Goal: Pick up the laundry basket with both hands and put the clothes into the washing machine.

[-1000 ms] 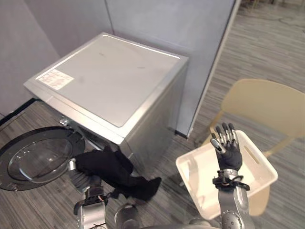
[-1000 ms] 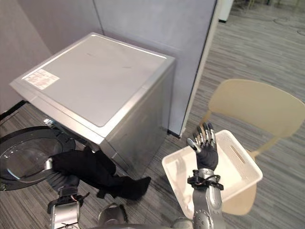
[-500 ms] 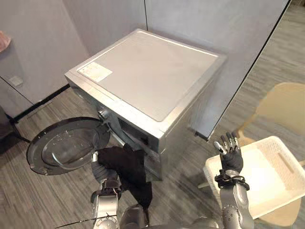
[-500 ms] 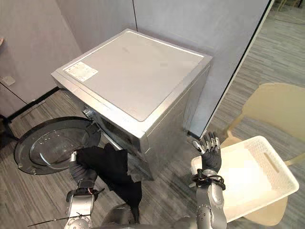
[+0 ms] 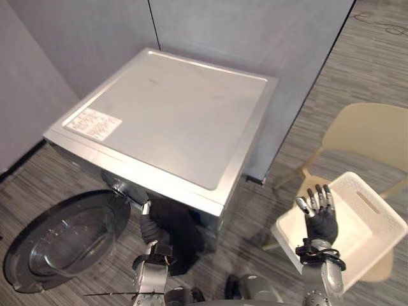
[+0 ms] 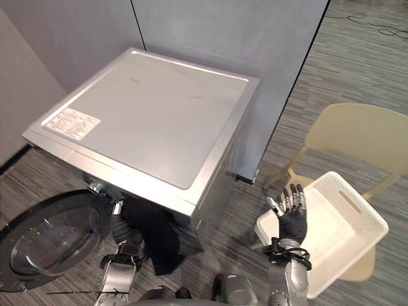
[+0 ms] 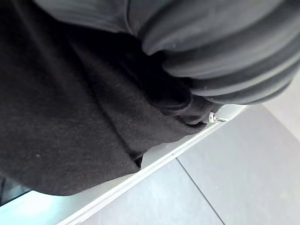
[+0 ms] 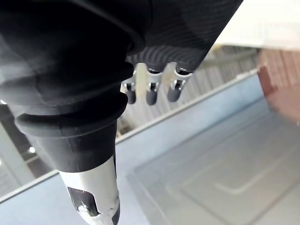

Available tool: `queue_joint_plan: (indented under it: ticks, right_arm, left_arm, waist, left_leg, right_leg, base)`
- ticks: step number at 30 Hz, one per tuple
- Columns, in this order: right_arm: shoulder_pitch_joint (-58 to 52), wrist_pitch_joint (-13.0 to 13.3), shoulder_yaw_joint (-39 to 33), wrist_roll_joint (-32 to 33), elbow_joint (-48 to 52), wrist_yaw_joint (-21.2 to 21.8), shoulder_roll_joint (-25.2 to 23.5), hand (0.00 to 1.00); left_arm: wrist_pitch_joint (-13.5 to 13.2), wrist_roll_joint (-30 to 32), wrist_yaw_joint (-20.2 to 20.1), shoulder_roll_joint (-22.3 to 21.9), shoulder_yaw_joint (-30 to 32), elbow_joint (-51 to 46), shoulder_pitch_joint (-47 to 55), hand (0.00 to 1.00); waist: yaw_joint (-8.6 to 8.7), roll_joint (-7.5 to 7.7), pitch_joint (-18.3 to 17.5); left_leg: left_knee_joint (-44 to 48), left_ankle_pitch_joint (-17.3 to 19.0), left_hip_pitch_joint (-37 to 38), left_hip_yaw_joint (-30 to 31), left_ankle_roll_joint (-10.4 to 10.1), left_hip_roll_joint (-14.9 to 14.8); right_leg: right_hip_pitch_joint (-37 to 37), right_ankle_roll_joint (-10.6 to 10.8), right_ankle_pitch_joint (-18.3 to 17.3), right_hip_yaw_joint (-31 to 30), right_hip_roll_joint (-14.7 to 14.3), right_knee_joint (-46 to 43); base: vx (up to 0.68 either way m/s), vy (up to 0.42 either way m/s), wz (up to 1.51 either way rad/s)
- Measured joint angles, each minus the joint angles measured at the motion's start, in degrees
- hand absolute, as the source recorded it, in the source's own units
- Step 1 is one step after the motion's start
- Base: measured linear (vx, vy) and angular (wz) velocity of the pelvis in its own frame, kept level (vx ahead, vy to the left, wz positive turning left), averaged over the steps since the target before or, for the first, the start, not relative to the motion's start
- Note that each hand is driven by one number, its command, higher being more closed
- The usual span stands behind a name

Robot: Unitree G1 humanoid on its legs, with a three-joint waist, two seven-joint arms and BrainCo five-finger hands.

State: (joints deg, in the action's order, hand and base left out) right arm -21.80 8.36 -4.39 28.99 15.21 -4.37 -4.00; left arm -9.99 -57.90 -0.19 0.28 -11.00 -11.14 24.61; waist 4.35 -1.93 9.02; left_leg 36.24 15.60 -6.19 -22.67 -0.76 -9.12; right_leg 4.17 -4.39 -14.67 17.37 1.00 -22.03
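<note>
The big silver washing machine sits at 11 o'clock in the eye views, with a grey wall behind it. Its round glass door is swung wide open and lies at 8 o'clock. A piece of black clothing hangs from the left hand in front of the machine, just under the front edge, at about 6 o'clock. It hangs long and thin. Its top end is at the left hand and its bottom end points down at the floor, so its long way runs from 12 to 6 o'clock. The left hand is right up against the left side of this black clothing, between it and the door. In the left wrist view the dark cover of the hand is pressed into the black cloth, and the hand grips it, but I cannot tell how far open the hand is. The right hand is held up at 4 o'clock. It is wide open, with its fingers straight and pointing to 12 o'clock, and it holds nothing. The white laundry basket rests on the seat of a tan chair at 4 o'clock, just past the right hand. Its long way runs from 2 to 8 o'clock, and the end with the handle slot points to 2 o'clock.
</note>
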Motion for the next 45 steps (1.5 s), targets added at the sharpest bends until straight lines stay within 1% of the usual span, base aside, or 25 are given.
queue_joint_plan:
  ticks: [3,5,7,11,12,13,14,15,16,17,19,24,25,26,27,28,30,31,33,34,35,36,39,43,45]
  right_arm:
    - [-0.3,0.3,1.4,0.1,5.7,0.2,0.0,0.00]
    - [-0.1,0.3,1.5,-0.2,7.3,0.1,0.4,0.00]
    - [-0.2,0.3,1.4,-0.2,7.3,-0.6,0.5,0.00]
    - [-0.6,0.2,1.2,-0.3,3.2,-0.9,0.6,0.00]
    - [-0.7,0.1,1.2,-0.4,2.6,-0.9,0.7,0.00]
    - [-0.7,0.1,0.9,-0.4,1.4,-0.7,1.6,0.00]
    - [0.0,-0.4,1.0,-0.5,-1.0,-0.7,1.2,0.00]
    - [-0.1,-0.6,0.9,-0.6,-1.9,-0.7,0.5,0.00]
    - [-0.2,-1.1,1.5,-0.8,-2.8,-0.4,0.1,0.00]
    - [0.0,-1.0,1.3,-1.5,-2.8,-0.3,0.0,0.00]
    - [0.1,-1.0,0.7,-1.9,-2.9,-0.3,-0.2,0.00]
    - [-0.5,-1.0,0.7,-2.0,-3.6,0.4,-0.6,0.00]
    - [-0.5,-1.0,0.9,-2.1,-3.6,0.7,-0.6,0.00]
    - [-0.1,-1.0,1.2,-2.1,-3.7,1.0,-0.5,0.00]
    - [0.7,-1.0,1.1,-2.6,-5.1,1.1,-0.4,0.00]
    - [1.4,-1.0,1.1,-2.6,-6.1,1.0,0.0,0.00]
    - [2.0,-1.0,0.8,-2.6,-9.5,0.9,0.0,0.00]
    - [2.3,-1.1,0.8,-2.6,-10.0,1.0,0.1,0.00]
    - [2.1,-1.4,0.7,-2.6,-11.1,1.7,0.2,0.00]
    - [2.2,-1.4,0.6,-2.6,-11.6,1.9,0.2,0.00]
    - [2.2,-1.5,0.8,-2.6,-11.6,2.0,0.2,0.00]
    - [2.6,-1.6,0.9,-2.6,-11.8,2.0,0.2,0.00]
    - [4.8,-1.7,0.9,-2.6,-13.3,2.0,1.4,0.00]
    - [7.1,-2.0,1.8,-2.6,-14.1,2.1,1.5,0.00]
    - [7.1,-2.0,2.7,-2.6,-14.0,2.3,2.9,0.00]
  left_arm:
    - [0.1,-0.6,-0.9,0.9,-0.7,-0.3,1.6,1.00]
    - [0.1,-0.6,-1.0,1.3,-0.7,-0.3,1.9,1.00]
    - [0.2,-0.7,-0.9,1.3,-0.9,-0.3,2.1,1.00]
    - [0.1,-1.2,-0.9,0.7,-3.2,-0.3,3.4,1.00]
    - [0.1,-1.2,-0.9,0.6,-3.8,-0.3,3.7,1.00]
    - [0.2,-1.1,-1.1,-0.1,-5.3,-0.3,4.1,1.00]
    - [0.5,-1.1,-1.0,0.4,-5.8,-0.2,3.4,1.00]
    - [0.6,-1.1,-1.0,0.8,-5.6,0.0,2.8,1.00]
    - [0.6,-1.1,-1.0,1.5,-5.4,0.0,1.9,1.00]
    - [0.6,-1.1,-1.0,1.8,-5.7,0.2,0.9,1.00]
    - [0.6,-1.1,-1.1,1.9,-6.5,0.6,-0.6,1.00]
    - [0.2,-1.0,-1.2,2.9,-5.7,2.1,-5.8,1.00]
    - [0.2,-0.9,-1.2,3.1,-5.2,2.3,-5.7,1.00]
    - [0.1,-0.2,-1.2,3.3,-3.9,2.4,-5.7,1.00]
    - [0.1,0.2,-1.2,3.0,-2.3,2.5,-5.6,1.00]
    - [-0.1,0.3,-1.2,2.8,-1.3,2.7,-5.8,1.00]
    - [-0.3,0.6,-1.0,2.0,1.0,3.8,-7.4,1.00]
    - [-0.3,0.7,-0.9,1.9,1.2,3.9,-7.5,1.00]
    - [0.2,1.1,-0.9,1.3,1.9,5.2,-7.1,1.00]
    - [0.1,1.4,-1.0,1.0,1.9,5.1,-7.1,1.00]
    - [0.2,1.4,-1.0,1.0,1.9,5.0,-7.1,1.00]
    - [0.2,1.5,-1.0,1.0,2.0,5.0,-7.1,1.00]
    - [0.8,1.5,-1.0,0.2,2.2,5.0,-7.3,1.00]
    - [1.1,1.3,-1.1,0.4,2.5,5.0,-7.2,1.00]
    - [1.1,1.3,-1.4,0.1,1.9,4.9,-6.5,1.00]
  waist:
    - [-2.45,-0.87,-0.1]
    - [-2.71,-0.28,-0.2]
    - [-2.82,0.34,0.1]
    - [-2.68,-0.71,-0.7]
    - [-2.65,-1.30,-1.2]
    - [-2.08,-3.31,-2.4]
    - [-1.15,-2.43,-2.6]
    - [-0.91,-0.90,-2.6]
    - [-0.57,1.31,-3.1]
    - [0.16,1.68,-3.5]
    - [0.91,1.71,-3.5]
    - [1.01,2.69,-3.6]
    - [0.95,2.77,-3.5]
    - [0.89,2.81,-3.5]
    - [0.35,1.34,-3.5]
    - [0.16,0.76,-3.2]
    - [0.13,1.75,-2.7]
    - [0.13,2.44,-2.3]
    - [0.16,1.02,-2.6]
    - [0.60,1.13,-2.6]
    - [0.82,2.25,-2.7]
    - [0.54,2.50,-2.7]
    - [-0.53,0.77,-2.4]
    - [-1.87,1.35,0.3]
    - [-2.30,-0.05,0.7]
  left_leg:
    - [24.2,-3.9,-7.6,0.8,-0.6,-7.6]
    - [28.6,-3.8,-10.1,-0.1,-0.4,-10.6]
    - [26.4,-3.8,-10.1,-0.4,-0.3,-13.0]
    - [5.2,-5.4,-6.0,8.9,-0.5,-11.4]
    - [1.2,-8.4,-4.7,11.1,-0.3,-10.7]
    - [-3.8,-13.1,-3.4,14.6,-1.1,-9.8]
    - [-5.4,-11.0,-2.0,15.1,-3.6,-8.1]
    - [-6.2,-10.7,-1.6,15.1,-3.6,-7.0]
    - [-8.1,-10.2,-1.0,15.8,-4.2,-4.6]
    - [-9.9,-8.3,-0.6,16.7,-6.6,-3.8]
    - [-12.8,-5.3,0.8,15.8,-8.1,-3.8]
    - [-16.3,-2.1,0.7,8.9,-5.8,-2.7]
    - [-16.2,-1.7,0.6,7.5,-5.9,-2.8]
    - [-16.4,-1.6,0.5,4.3,-5.3,-3.1]
    - [-17.7,-2.6,0.0,1.4,-3.2,-4.4]
    - [-18.4,-2.9,-0.2,-0.6,-2.8,-5.5]
    - [-20.2,-4.3,0.1,-3.2,-1.3,-5.7]
    - [-20.2,-4.5,1.0,-3.5,-1.7,-5.1]
    - [-23.1,-4.9,2.3,-3.3,-2.3,-5.2]
    - [-24.2,-5.5,2.6,-3.6,-2.9,-4.9]
    - [-24.6,-6.3,2.7,-2.8,-3.3,-3.2]
    - [-25.0,-7.0,2.7,-2.7,-3.3,-2.6]
    - [-25.2,-9.5,1.7,-1.2,-3.5,-3.5]
    - [-11.5,-9.4,-1.3,2.3,-3.6,-6.4]
    - [-6.1,-9.5,-2.1,6.4,-3.6,-6.7]
  right_leg:
    - [-5.0,-1.4,-1.3,-0.7,-0.7,1.3]
    - [-6.1,-1.2,-1.4,-2.0,1.1,1.7]
    - [-6.1,-0.3,-1.0,-3.9,3.4,1.9]
    - [-3.5,4.9,0.3,-9.6,7.5,1.8]
    - [-2.7,6.0,0.3,-10.3,7.5,1.6]
    - [-1.3,8.2,0.4,-11.4,6.8,1.4]
    - [-0.8,9.5,0.5,-12.3,8.1,1.2]
    - [-0.6,10.0,0.8,-12.8,9.3,1.3]
    - [0.0,11.1,2.0,-13.4,11.0,2.1]
    - [-0.1,11.7,3.6,-13.7,11.1,3.3]
    - [0.0,13.2,5.1,-14.1,11.2,4.4]
    - [1.4,13.5,16.1,-17.7,12.2,14.0]
    - [2.0,13.2,17.7,-18.3,12.2,15.0]
    - [3.6,11.1,21.5,-18.5,11.6,17.5]
    - [5.0,6.9,27.6,-17.6,9.8,22.2]
    - [6.6,6.3,26.5,-15.1,8.7,19.3]
    - [11.3,5.1,12.9,-4.5,8.4,-2.3]
    - [11.8,5.0,13.1,-3.2,8.8,-3.7]
    - [9.5,8.6,15.0,-3.8,6.9,1.8]
    - [9.1,8.3,10.9,-4.4,6.3,-1.8]
    - [6.9,8.1,8.2,-4.9,6.4,1.4]
    - [5.8,8.2,7.8,-5.0,6.2,4.0]
    - [2.0,7.3,11.6,-4.6,3.6,15.2]
    - [-2.4,6.6,12.1,-5.7,2.6,17.6]
    - [-3.9,6.2,10.9,-6.8,2.5,17.0]
  base:
    - [0.16,0.064,-0.15]
    - [0.14,0.142,-0.22]
    - [0.10,0.185,-0.31]
    - [0.04,0.287,-0.48]
    - [0.03,0.412,-0.51]
    - [0.01,0.437,-0.34]
    - [-0.01,0.427,-0.24]
    - [-0.04,0.368,-0.12]
    - [-0.05,0.293,-0.10]
    - [-0.04,0.340,-0.10]
    - [-0.05,0.300,0.00]
    - [-0.20,0.211,-0.44]
    - [-0.25,0.115,-1.24]
    - [-0.25,0.161,-1.57]
    - [-0.21,0.131,-1.61]
    - [-0.17,0.099,-1.46]
    - [-0.15,0.044,-0.96]
    - [-0.16,0.077,-0.76]
    - [-0.08,0.027,-0.47]
    - [0.02,-0.107,-0.12]
    - [0.03,-0.116,-0.14]
    - [0.03,-0.091,-0.06]
    - [0.07,-0.065,-0.01]
    - [0.01,-0.066,-0.15]
    - [0.02,-0.010,-0.25]
